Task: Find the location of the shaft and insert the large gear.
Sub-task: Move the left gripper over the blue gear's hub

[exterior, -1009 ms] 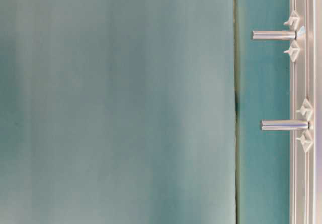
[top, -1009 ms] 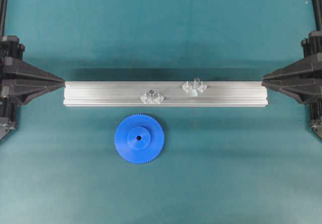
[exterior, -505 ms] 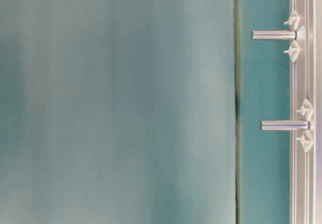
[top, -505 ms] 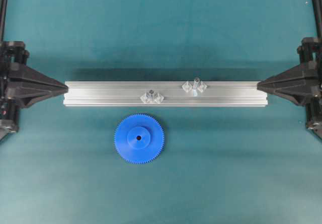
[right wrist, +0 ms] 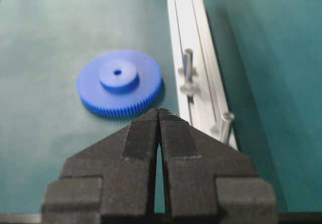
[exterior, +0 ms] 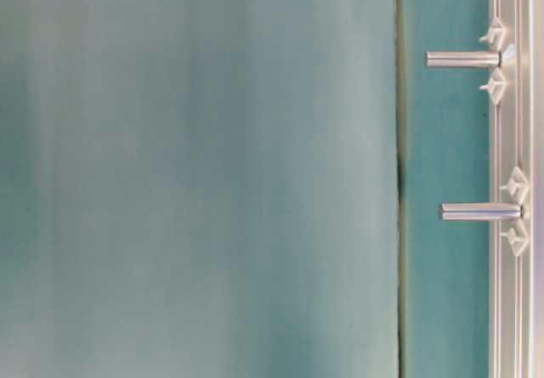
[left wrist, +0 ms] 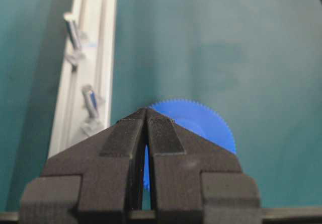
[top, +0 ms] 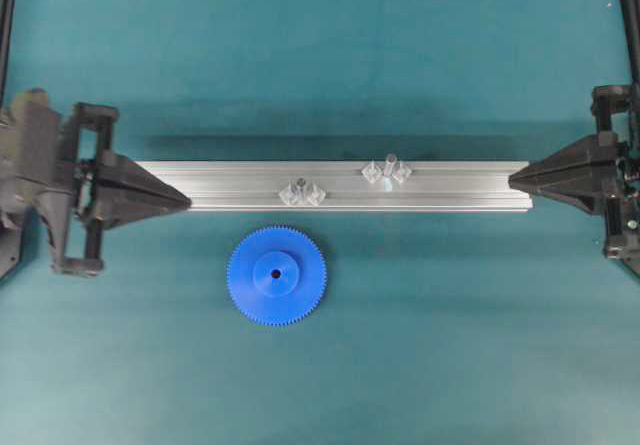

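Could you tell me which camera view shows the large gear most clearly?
The overhead exterior view: the large gear lies fully visible there, hub and centre hole included. The right wrist view shows it whole but slanted, the left wrist view hides part behind the left gripper, and the table-level view misses it.

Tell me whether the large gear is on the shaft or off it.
Off. The large gear lies flat on the mat, in front of the rail; the shaft stands bare.

- Overhead view looks straight down on the rail (top: 330, 185) and gear (top: 276, 275).
- Table-level view sits close, rotated sideways, sharing the rail (exterior: 510, 225).
- Wrist views look along each gripper, sharing the gear.
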{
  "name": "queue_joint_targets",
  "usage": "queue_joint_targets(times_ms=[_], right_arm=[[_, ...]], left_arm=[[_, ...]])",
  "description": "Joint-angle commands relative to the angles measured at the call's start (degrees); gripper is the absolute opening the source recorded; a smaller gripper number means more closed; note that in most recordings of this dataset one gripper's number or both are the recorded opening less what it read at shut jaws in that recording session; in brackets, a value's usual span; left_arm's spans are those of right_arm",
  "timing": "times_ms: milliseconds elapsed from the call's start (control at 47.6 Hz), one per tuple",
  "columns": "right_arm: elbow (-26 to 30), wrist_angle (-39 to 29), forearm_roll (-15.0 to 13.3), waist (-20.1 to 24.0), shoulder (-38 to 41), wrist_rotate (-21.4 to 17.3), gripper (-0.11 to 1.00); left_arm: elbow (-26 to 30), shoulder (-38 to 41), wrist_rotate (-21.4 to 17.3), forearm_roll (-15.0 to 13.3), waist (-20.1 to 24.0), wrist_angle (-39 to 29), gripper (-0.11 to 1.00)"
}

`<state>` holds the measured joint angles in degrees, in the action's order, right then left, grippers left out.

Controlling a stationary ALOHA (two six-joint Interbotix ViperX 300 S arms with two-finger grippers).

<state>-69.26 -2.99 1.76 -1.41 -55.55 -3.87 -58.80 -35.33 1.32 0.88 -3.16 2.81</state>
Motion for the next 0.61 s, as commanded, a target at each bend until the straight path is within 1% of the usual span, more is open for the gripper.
queue_joint_targets(times_ms=[0,147,336,589], right_arm=[[0.70,-0.18,0.18,-0.44,0.18,-0.44,0.01],[0.62,-0.18,0.18,-1.05,0.18,-0.44,0.01],[0.35,-0.62,0.18,-1.58,0.09,-0.53,0.01],[0.35,-2.90,0.18,-1.85,0.00,-0.53,0.01]], left_arm=[[2.55,2.99,-0.09,0.18,-0.97,-0.09,0.00],[5.10,8.53,-0.09,0.18,-1.85,-0.62,0.00],[10.02,16.35,0.09,0.18,-2.81,-3.25,0.00],[14.59,23.12,0.53,0.18,-3.08,-5.10,0.00]])
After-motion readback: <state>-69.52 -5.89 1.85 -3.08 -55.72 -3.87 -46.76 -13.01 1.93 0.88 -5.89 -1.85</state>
